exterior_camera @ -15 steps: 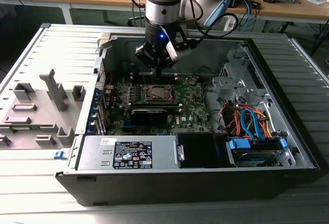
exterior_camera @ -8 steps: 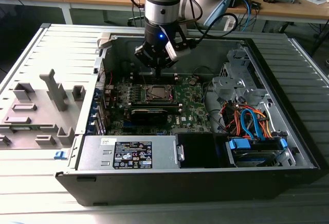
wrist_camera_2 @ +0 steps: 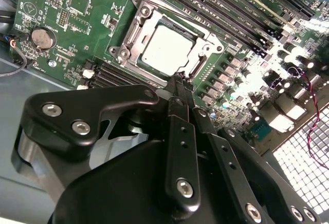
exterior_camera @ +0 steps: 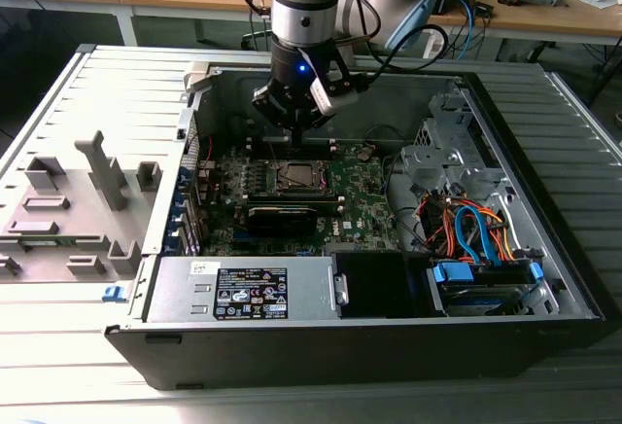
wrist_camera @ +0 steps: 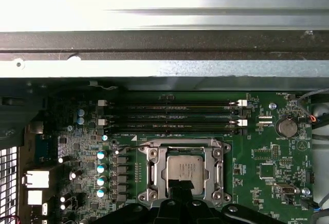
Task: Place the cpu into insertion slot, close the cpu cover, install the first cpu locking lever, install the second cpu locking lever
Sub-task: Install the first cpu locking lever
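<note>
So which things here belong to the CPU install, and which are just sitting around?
Job in hand:
- cpu, seated in the insertion slot
- cpu cover, down over it
- gripper, just beside the socket

Lying about:
- memory slots
- coin battery
- power supply
- drive cables

Silver cpu cover [wrist_camera: 154, 168], green mobo [wrist_camera: 262, 152]

The arm [exterior_camera: 303, 1] is a thick silver-grey cylinder with a darker band, and a small blue light glows near its lower end. Black cables loop beside it. The gripper [wrist_camera_2: 177, 88] is matte black, built of flat bars and rounded plates fastened with silver round-headed screws, tapering to slim black jaws.
</note>
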